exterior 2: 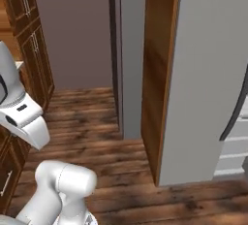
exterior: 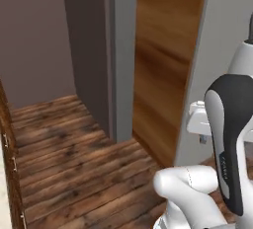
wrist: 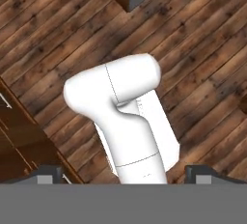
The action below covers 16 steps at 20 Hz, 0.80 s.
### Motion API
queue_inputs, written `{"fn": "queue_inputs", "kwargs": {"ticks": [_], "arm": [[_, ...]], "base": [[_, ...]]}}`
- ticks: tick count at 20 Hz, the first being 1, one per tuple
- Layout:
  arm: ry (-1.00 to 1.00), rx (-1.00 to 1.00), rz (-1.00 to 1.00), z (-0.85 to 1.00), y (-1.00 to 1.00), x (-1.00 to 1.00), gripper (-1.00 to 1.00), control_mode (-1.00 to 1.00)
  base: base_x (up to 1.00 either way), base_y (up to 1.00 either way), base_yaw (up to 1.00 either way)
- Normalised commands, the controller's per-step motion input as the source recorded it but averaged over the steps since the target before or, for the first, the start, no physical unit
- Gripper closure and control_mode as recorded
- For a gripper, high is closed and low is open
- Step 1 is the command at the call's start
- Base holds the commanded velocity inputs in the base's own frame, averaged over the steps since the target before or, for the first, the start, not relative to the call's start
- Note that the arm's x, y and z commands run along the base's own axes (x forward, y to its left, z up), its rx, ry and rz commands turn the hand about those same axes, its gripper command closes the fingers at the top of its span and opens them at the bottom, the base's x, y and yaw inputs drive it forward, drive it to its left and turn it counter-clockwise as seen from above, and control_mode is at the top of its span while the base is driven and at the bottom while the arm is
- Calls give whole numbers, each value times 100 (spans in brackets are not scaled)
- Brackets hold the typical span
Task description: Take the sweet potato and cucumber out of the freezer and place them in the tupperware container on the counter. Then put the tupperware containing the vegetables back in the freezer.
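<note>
The freezer (exterior 2: 208, 83) stands at the right, its door cut off by the frame edge, its contents hidden. The gripper's (wrist: 123, 175) 2 fingertips (wrist: 48, 172) sit wide apart, holding nothing, above the wooden floor (wrist: 193, 49).

Plain grey freezer (exterior 2: 203, 73); brown streaked plank floor (exterior: 74, 159)

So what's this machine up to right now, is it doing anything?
Nothing is being handled at the moment. The white robot arm stands on the wooden floor beside the tall grey freezer, whose door looks open from here. Its claw points down at the floor and at the robot's own body, fingertips wide apart with nothing between them. No vegetables or container can be seen, so the fetching looks not yet begun.
</note>
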Motion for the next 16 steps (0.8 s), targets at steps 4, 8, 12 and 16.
{"fn": "queue_inputs", "kwargs": {"ticks": [4, 8, 12, 16], "arm": [[0, 0, 0, 0, 0, 0, -100, 100], [0, 0, 0, 0, 0, 0, -100, 100], [0, 0, 0, 0, 0, 0, -100, 100], [0, 0, 0, 0, 0, 0, -100, 100]], "base": [[88, -50, 30], [73, -66, 20], [62, -73, 14], [50, -75, 19]]}}
